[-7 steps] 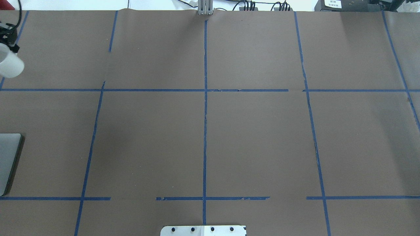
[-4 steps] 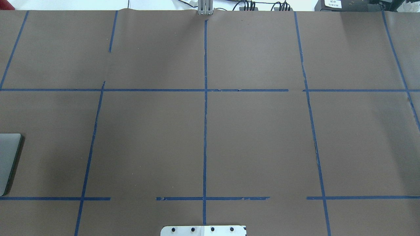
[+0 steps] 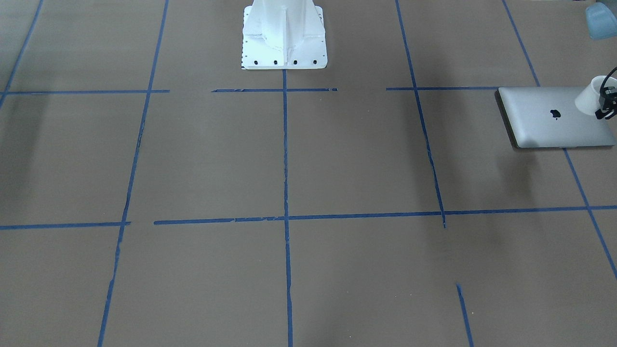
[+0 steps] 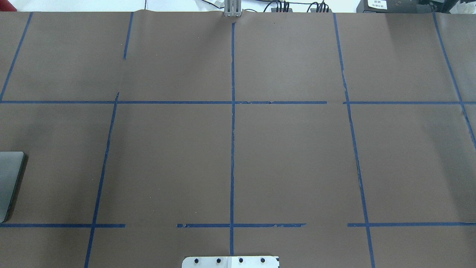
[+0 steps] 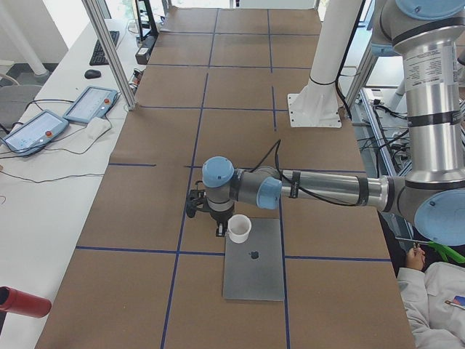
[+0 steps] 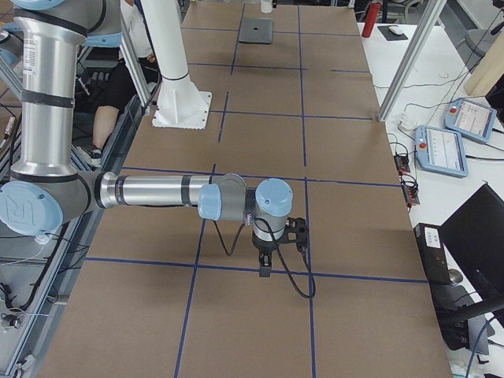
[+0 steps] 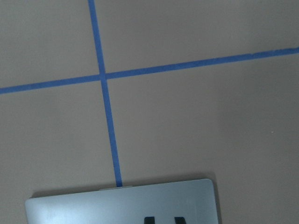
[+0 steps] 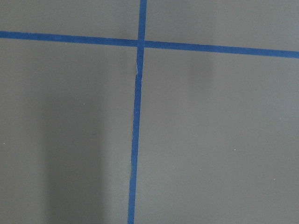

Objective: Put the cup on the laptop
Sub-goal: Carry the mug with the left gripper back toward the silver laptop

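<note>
Exterior left: left gripper (image 5: 227,230) seemingly pinches the cup (image 5: 240,230), upright, mouth up, above the laptop (image 5: 254,275).

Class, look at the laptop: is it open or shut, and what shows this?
Shut: the laptop lies flat, its lid with the dark logo facing up.

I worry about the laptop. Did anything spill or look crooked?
No spill shows. The cup, in the left tool, is right at the laptop's corner, not its middle. Some tape lines have gaps.
</note>
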